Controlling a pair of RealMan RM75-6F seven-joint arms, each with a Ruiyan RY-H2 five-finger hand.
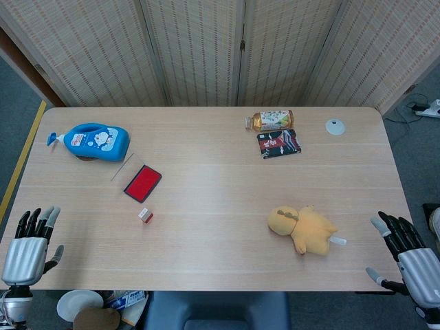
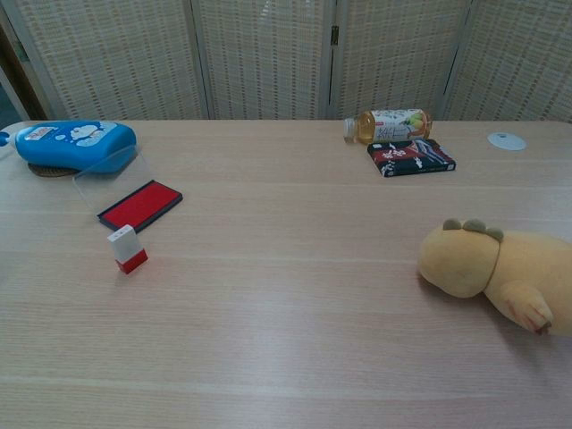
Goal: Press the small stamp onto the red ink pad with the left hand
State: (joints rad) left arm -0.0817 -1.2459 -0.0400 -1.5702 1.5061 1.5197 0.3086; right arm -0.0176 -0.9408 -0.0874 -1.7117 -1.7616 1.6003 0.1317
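Looking across your table (image 1: pixel 220 234), you are not getting any writing you can read: the blue bottle (image 1: pixel 96 141) is showing a cartoon label, the drink bottle (image 1: pixel 270 121) a pale printed wrap, and the dark packet (image 1: pixel 279 143) white characters too small to make out.

Your left hand (image 1: pixel 29 246) is hovering at the near left corner, fingers spread and holding nothing. Your right hand (image 1: pixel 411 260) is sitting at the near right corner, fingers also apart and empty. Neither is touching anything on the table.

The stamp (image 1: pixel 145 215) is standing upright just beside the near edge of the pad (image 1: pixel 143 183), apart from it. The pad is lying uncovered, its red face up, with the clear lid (image 1: pixel 124 166) raised at its far side toward the blue bottle.

The head view is giving you both hands, the white disc (image 1: pixel 335 126) and the whole plush (image 1: pixel 302 229). The chest view is showing no hands, but it is bringing the stamp (image 2: pixel 127 248) closer: white top, red base. There the pad (image 2: pixel 140 204) is sitting just beyond it, and the plush (image 2: pixel 496 273) is running off the right edge.
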